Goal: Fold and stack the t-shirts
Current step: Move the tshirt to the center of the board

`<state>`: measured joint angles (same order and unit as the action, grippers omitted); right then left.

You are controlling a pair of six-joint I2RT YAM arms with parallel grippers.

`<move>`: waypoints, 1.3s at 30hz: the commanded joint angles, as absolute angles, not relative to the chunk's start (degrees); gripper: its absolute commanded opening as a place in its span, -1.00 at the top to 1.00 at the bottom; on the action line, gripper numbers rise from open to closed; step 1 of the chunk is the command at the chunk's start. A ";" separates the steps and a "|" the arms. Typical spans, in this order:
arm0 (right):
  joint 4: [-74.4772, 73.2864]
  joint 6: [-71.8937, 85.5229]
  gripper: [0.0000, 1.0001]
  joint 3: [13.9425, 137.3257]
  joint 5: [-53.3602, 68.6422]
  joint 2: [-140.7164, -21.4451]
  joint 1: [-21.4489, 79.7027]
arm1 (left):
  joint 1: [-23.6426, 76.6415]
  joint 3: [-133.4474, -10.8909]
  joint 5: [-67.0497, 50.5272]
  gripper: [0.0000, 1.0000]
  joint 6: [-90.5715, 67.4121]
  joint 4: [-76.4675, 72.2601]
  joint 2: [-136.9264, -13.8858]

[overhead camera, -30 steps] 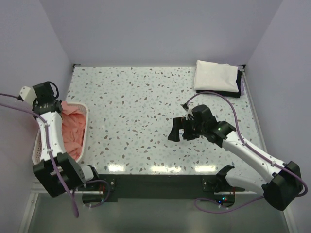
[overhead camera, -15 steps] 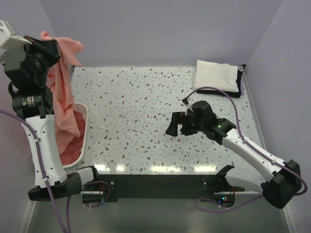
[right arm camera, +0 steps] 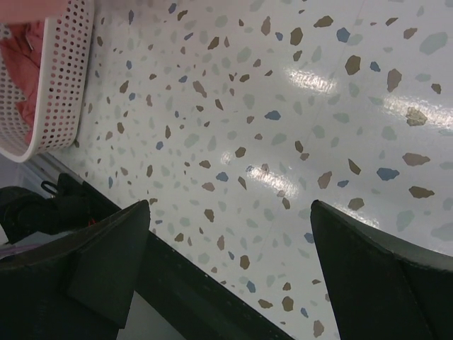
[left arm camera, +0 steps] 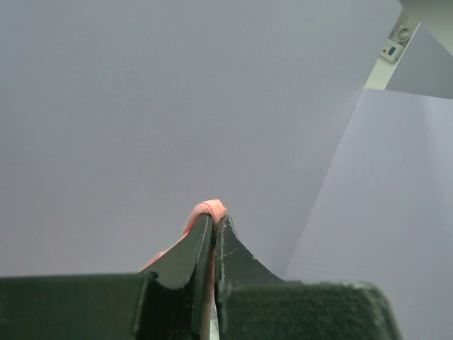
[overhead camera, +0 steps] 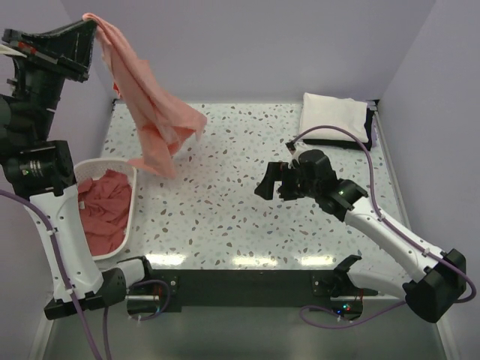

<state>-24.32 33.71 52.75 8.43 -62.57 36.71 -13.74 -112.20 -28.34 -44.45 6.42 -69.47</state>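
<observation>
My left gripper [overhead camera: 88,24] is raised high at the upper left, shut on a salmon-pink t-shirt [overhead camera: 154,112] that hangs from it and swings out over the table's left part. In the left wrist view a pinch of pink cloth [left arm camera: 207,210] shows above the closed gripper [left arm camera: 215,221]. More pink t-shirts [overhead camera: 101,210] lie crumpled in the white basket [overhead camera: 132,201]. My right gripper [overhead camera: 271,180] hovers over the middle of the table, open and holding nothing; its view shows bare tabletop between the fingers [right arm camera: 230,205].
The white lattice basket [right arm camera: 60,78] stands at the table's left edge. A folded white cloth [overhead camera: 334,116] on a dark one [overhead camera: 371,127] lies at the back right corner. Purple walls enclose the speckled tabletop [overhead camera: 225,217].
The left arm has lifted the t-shirt out of the basket, risen high and swung it right, over the table. The right gripper has shifted slightly up and back.
</observation>
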 commanded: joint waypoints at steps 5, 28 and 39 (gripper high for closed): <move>-20.83 35.42 -0.98 52.12 5.27 -62.75 36.74 | -10.21 -81.77 -34.27 1.00 -49.39 -5.80 -59.95; 0.88 33.93 -0.09 68.01 -9.13 -108.35 36.39 | -5.80 -48.16 -10.82 1.00 -39.38 25.21 -47.46; -5.36 32.17 0.04 76.28 -16.87 -115.75 36.65 | -5.80 -50.89 -10.02 1.00 -37.09 27.60 -46.23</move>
